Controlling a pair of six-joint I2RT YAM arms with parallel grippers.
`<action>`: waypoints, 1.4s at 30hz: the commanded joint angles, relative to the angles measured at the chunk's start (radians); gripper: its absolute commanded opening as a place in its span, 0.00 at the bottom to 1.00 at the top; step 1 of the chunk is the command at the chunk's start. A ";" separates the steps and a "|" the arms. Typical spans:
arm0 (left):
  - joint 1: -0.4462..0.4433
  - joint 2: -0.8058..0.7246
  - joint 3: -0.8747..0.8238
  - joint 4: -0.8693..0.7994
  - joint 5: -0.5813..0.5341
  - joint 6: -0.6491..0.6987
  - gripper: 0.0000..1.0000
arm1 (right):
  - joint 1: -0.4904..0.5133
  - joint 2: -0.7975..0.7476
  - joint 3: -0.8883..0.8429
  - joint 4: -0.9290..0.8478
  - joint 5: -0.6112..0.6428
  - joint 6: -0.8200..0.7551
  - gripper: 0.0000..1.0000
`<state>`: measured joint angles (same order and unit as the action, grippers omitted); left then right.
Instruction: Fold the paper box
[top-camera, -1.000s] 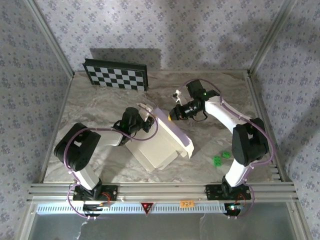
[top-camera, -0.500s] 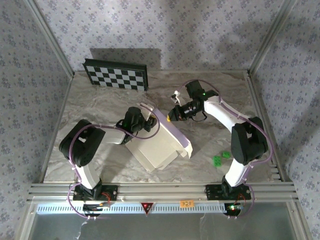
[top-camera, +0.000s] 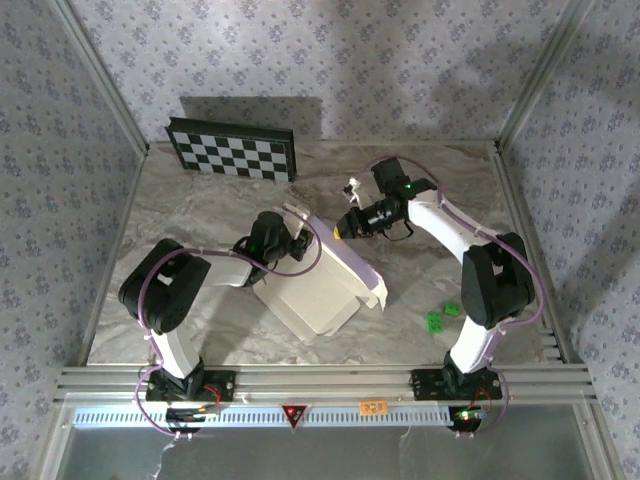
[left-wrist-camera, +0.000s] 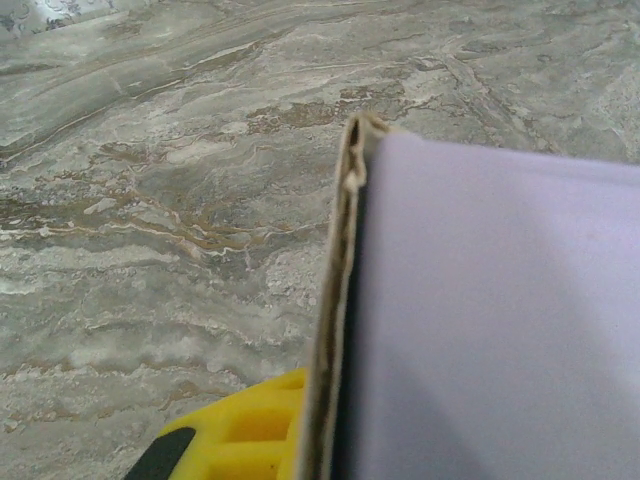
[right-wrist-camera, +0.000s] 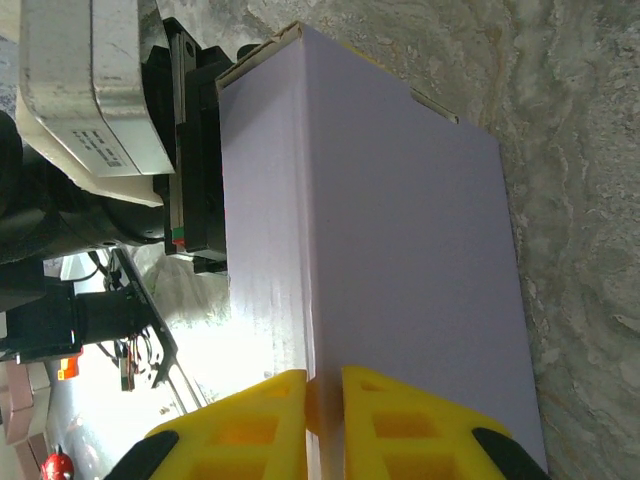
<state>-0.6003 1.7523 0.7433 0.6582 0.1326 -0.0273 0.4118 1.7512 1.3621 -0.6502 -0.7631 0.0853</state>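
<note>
Pale-lavender thin cardboard paper box (top-camera: 318, 295) half-folded at the middle of the grey marbled table (top-camera: 200, 210), one panel raised, left gripper (top-camera: 297, 238) clamped on its far wall edge, right gripper (right-wrist-camera: 325, 392) with yellow fingers (right-wrist-camera: 385, 420) pinching the raised panel's edge

The top external camera looks down from above and behind the arm bases, taking in the whole grey marbled desk (top-camera: 200, 200). Both wrist cameras sit very close against the pale-lavender thin-cardboard paper box (top-camera: 315, 295), which all three views share.
</note>
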 joint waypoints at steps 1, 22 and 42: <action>0.000 -0.029 0.006 0.040 -0.082 -0.075 0.00 | 0.015 0.034 -0.008 -0.079 0.025 -0.018 0.15; -0.005 -0.138 -0.057 0.090 -0.085 -0.085 0.15 | 0.028 0.030 0.018 -0.094 0.035 -0.016 0.35; -0.003 -0.357 -0.125 -0.454 -0.612 -0.384 0.08 | -0.018 -0.277 -0.060 -0.001 0.435 0.175 0.60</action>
<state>-0.6086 1.4502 0.6235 0.3664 -0.3378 -0.2710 0.3912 1.4998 1.3300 -0.6521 -0.4061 0.2226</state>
